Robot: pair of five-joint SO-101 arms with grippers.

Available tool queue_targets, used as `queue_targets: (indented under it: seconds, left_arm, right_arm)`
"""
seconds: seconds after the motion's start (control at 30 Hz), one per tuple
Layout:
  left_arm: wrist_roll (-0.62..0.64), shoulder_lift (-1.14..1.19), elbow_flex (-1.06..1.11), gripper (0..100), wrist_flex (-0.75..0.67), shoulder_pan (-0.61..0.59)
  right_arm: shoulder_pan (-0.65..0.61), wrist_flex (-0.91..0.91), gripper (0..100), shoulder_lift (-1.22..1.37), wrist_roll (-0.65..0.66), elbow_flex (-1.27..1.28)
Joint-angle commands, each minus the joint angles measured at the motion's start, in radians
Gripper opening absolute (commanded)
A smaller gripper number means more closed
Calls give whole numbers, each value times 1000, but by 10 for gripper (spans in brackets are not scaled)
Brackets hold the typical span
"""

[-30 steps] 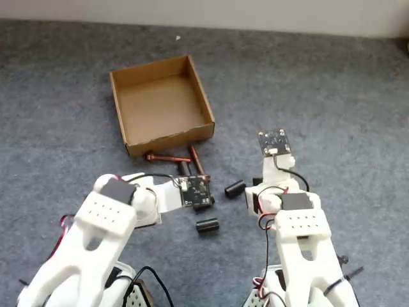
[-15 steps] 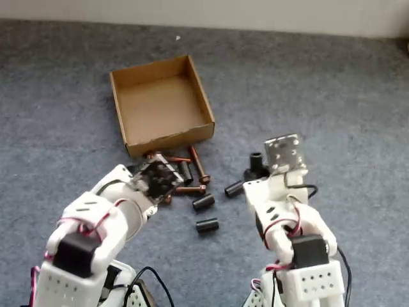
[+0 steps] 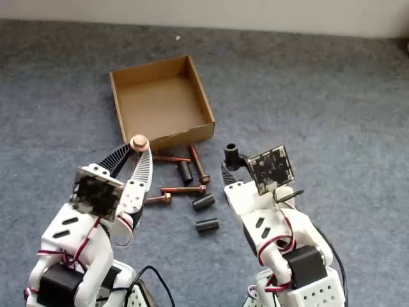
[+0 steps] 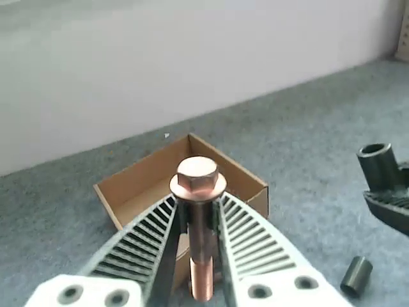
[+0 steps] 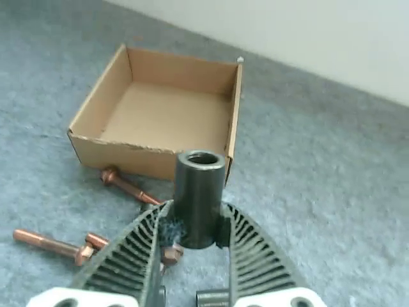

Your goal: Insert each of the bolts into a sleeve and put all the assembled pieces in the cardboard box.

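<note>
- The left gripper (image 4: 198, 203) is clamped on a copper-coloured metal bolt with a hexagon head (image 4: 197, 177). Its ribbed fingers press on the shank just under the head, and the bolt stands upright, lifted above the grey carpet (image 3: 332, 96).
- The right gripper (image 5: 193, 211) is closed around a dark cylindrical metal sleeve (image 5: 199, 185). It holds the sleeve by the lower half, with the open bore pointing up and free.
- The two held pieces are apart from each other, near the front wall of the open brown cardboard box (image 3: 172, 137), which has nothing inside.
- On the carpet between the arms lie several more copper bolts (image 3: 183, 190) and three more dark sleeves (image 3: 207, 225), close together.
- Both held pieces look stiff and hard, and probably a little heavy for their size. They do not look fragile, so a firm squeeze should not harm them.
- Their surfaces seem smooth and round. I judge that they may turn or slide between the fingers if the bolt tip pushes crooked against the rim of the bore.
- The plain end of the bolt points down, free below the fingers. I think this hold leaves most of the shank free for the insertion.
- A loose bolt is best taken near the head, so the shank stays free. A loose sleeve is best taken across its middle, because on its side it can roll.
</note>
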Motion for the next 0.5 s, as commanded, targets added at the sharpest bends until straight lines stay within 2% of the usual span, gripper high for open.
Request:
queue_targets:
  seconds: [0.0, 0.13, 0.3, 0.47]
  left_arm:
    - [106, -47, -51, 6, -89, -4]
    - [158, -90, -51, 6, -140, 45]
    - [158, -145, -51, 5, -173, 173]
    - [160, -156, -51, 5, -183, 203]
  right_arm:
    - [-61, -45, 5, -56, -3, -18]
    - [-163, -74, 5, -91, 0, 10]
    - [-232, -242, 5, -96, 0, 131]
    - [-297, -302, 5, -96, 38, 193]
